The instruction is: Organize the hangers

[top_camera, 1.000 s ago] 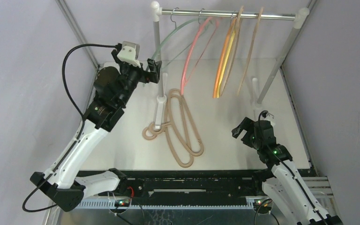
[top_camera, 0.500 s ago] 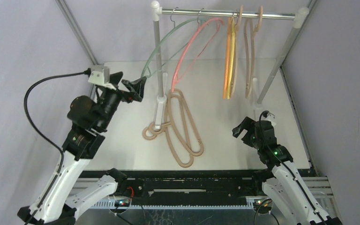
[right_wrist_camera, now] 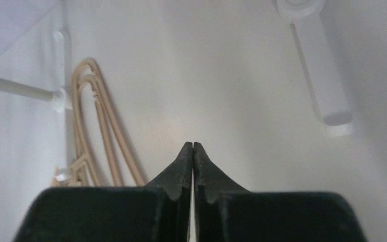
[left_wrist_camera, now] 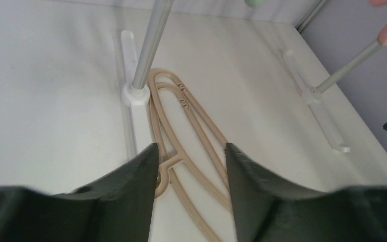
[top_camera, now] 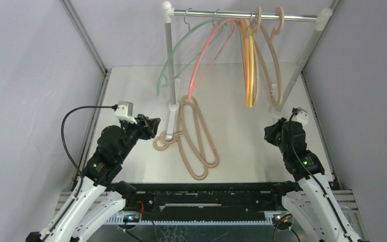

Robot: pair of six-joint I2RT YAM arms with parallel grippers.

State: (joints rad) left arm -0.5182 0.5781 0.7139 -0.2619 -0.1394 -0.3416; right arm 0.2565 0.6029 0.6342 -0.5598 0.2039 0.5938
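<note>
Two beige hangers (top_camera: 162,142) lie flat on the white table, their hooks by the foot of the rail's left post. On the rail (top_camera: 292,17) hang a pale-green hanger (top_camera: 167,70), a pink one (top_camera: 200,65), orange and yellow ones (top_camera: 249,65) and two beige ones (top_camera: 274,75). My left gripper (top_camera: 151,126) hovers just left of the lying hangers, open and empty. In the left wrist view its jaws (left_wrist_camera: 191,147) frame those hangers (left_wrist_camera: 182,98). At the right, my right gripper (top_camera: 271,132) is shut on nothing (right_wrist_camera: 193,143); the lying hangers (right_wrist_camera: 84,64) are far to its left.
The rail's left post (top_camera: 169,75) stands in a white foot (top_camera: 171,118) beside the lying hangers. The right post (top_camera: 302,60) slants to its own white foot (right_wrist_camera: 322,75) near my right gripper. Purple walls close in the table on three sides.
My left arm has drawn back from the rail and come down low beside the lying hangers, its jaws narrower. The right gripper has shut and turned. The hung hangers have swung.
</note>
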